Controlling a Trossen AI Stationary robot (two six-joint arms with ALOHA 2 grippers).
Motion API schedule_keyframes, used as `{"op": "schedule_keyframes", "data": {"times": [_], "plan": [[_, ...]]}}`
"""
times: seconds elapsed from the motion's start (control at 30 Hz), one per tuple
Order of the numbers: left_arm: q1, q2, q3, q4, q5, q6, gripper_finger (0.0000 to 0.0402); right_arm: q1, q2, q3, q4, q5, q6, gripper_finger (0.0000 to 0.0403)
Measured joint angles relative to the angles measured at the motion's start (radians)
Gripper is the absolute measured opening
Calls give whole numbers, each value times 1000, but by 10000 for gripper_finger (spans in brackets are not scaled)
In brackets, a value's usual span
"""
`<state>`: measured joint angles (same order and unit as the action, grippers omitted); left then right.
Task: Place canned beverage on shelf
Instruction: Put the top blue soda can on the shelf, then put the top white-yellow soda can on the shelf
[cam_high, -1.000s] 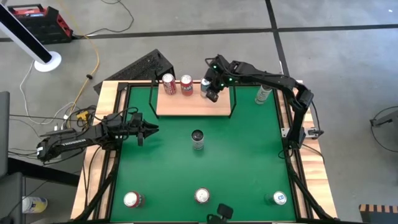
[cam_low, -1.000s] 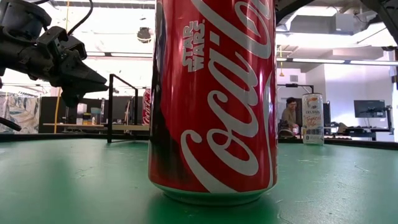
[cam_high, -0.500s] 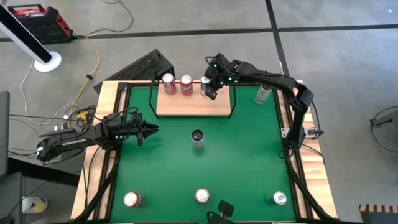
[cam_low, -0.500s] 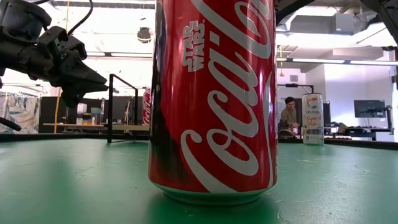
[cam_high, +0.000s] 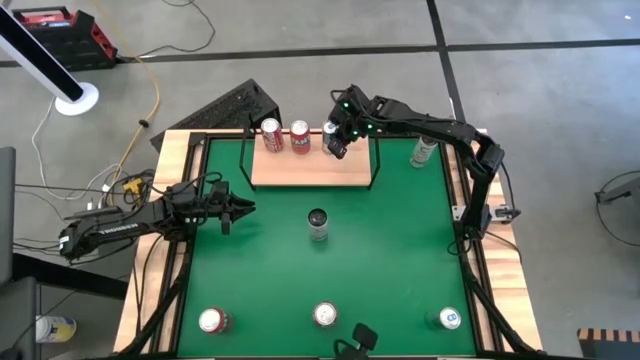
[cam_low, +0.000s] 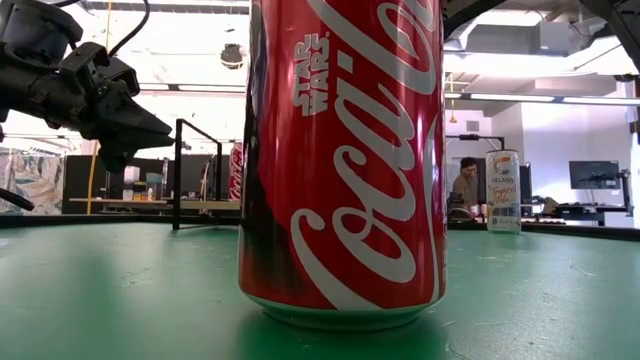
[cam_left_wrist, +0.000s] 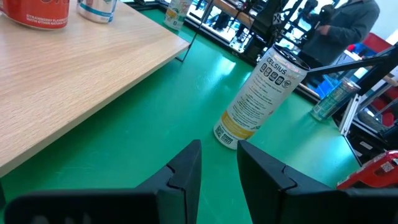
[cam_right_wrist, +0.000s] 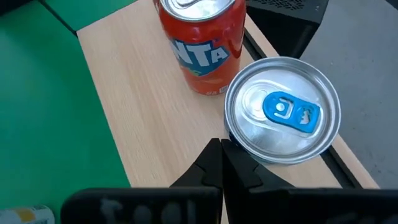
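shelf (cam_high: 310, 168), three cans (cam_high: 299, 136) on it

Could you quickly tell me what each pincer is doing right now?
Left pincer: slightly open, empty, over the green table.
Right pincer: shut, empty, above the shelf.

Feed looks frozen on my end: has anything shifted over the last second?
Barely. The right gripper, shut, crept slightly up-picture over the shelf beside the silver can. The left gripper, the cans and the shelf stayed put.
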<state>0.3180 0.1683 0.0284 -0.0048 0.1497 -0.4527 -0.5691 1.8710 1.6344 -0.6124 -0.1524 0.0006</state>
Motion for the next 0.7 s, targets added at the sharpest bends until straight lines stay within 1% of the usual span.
{"op": "schedule_keyframes", "data": {"times": [0.13, 0.27, 0.37, 0.4, 0.47, 0.53, 0.57, 0.6, 0.7], "plan": [[0, 0, 0, 0, 0, 0, 88, 0, -46, 0, -19, -32, 23, 20], [0, 0, 0, 0, 0, 0, 88, 0, -143, 1, -55, -32, 26, 20], [0, 0, 0, 0, 0, 0, 88, -1, -217, 1, -128, -13, 26, 21], [0, 0, 0, 0, 0, 0, 88, -1, -241, 1, -168, 22, 26, 21], [0, 0, 0, 0, 0, 0, 88, 0, -286, -4, -253, 134, 27, 21], [0, 0, 0, 0, 0, 0, 88, -3, -330, -42, -299, 250, 50, 21], [0, 0, 0, 0, 0, 0, 88, -10, -352, -72, -313, 288, 69, 21], [0, 0, 0, 0, 0, 0, 88, -22, -376, -108, -320, 307, 91, 21], [0, 0, 0, 0, 0, 0, 88, -61, -450, -226, -314, 316, 136, 24]]}}
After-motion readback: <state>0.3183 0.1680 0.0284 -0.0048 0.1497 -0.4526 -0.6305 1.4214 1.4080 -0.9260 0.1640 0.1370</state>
